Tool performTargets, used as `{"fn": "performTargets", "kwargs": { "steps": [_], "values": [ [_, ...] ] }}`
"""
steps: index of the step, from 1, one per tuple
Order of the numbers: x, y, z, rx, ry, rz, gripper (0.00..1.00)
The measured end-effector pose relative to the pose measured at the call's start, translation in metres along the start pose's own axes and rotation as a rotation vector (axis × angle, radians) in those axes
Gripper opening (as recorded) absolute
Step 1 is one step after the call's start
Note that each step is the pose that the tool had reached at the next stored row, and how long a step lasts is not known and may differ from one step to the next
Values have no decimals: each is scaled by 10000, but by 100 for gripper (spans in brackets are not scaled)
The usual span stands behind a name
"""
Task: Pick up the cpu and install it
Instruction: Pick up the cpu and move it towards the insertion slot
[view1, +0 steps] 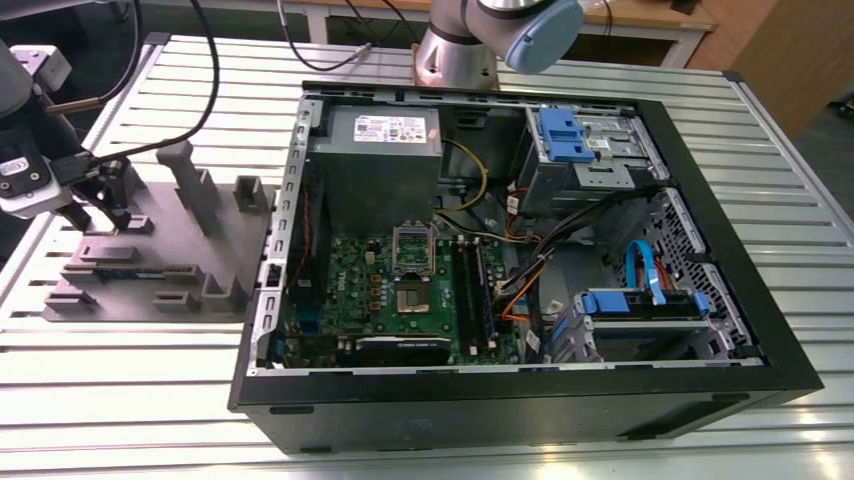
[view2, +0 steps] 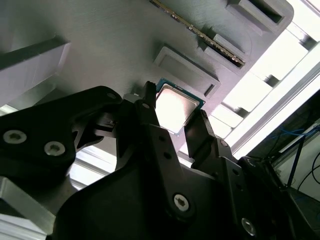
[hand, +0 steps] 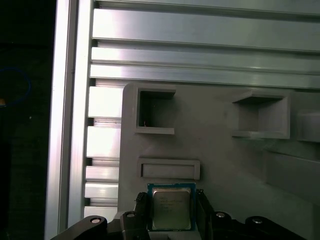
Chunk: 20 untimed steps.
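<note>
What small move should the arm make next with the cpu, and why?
Probably a short, straight lift. The gripper looks shut on the cpu, which sits low over the grey fixture, beside raised pocket walls; the motherboard lies off toward the exterior view's right.

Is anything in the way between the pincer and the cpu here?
Nothing visible does. In both wrist views the pincer straddles the cpu directly, at the grey holder block.
</note>
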<state>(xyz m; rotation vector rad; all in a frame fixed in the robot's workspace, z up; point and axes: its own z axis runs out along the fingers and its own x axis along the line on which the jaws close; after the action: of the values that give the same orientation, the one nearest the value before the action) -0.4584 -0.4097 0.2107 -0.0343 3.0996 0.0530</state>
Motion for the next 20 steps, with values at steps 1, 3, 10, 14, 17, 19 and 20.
{"fn": "performTargets", "kwargs": {
  "steps": [1,3,10,14,17,19,20],
  "values": [
    [0,0,-3,0,1,0,47],
    [0,0,-9,0,-1,-1,47],
    [-2,2,-47,0,-2,0,47],
    [-2,2,-55,1,0,0,47],
    [-3,2,-60,0,-1,0,47],
    [-3,2,-63,0,-1,0,47],
    [-3,2,-65,0,-1,0,47]
  ]
}}
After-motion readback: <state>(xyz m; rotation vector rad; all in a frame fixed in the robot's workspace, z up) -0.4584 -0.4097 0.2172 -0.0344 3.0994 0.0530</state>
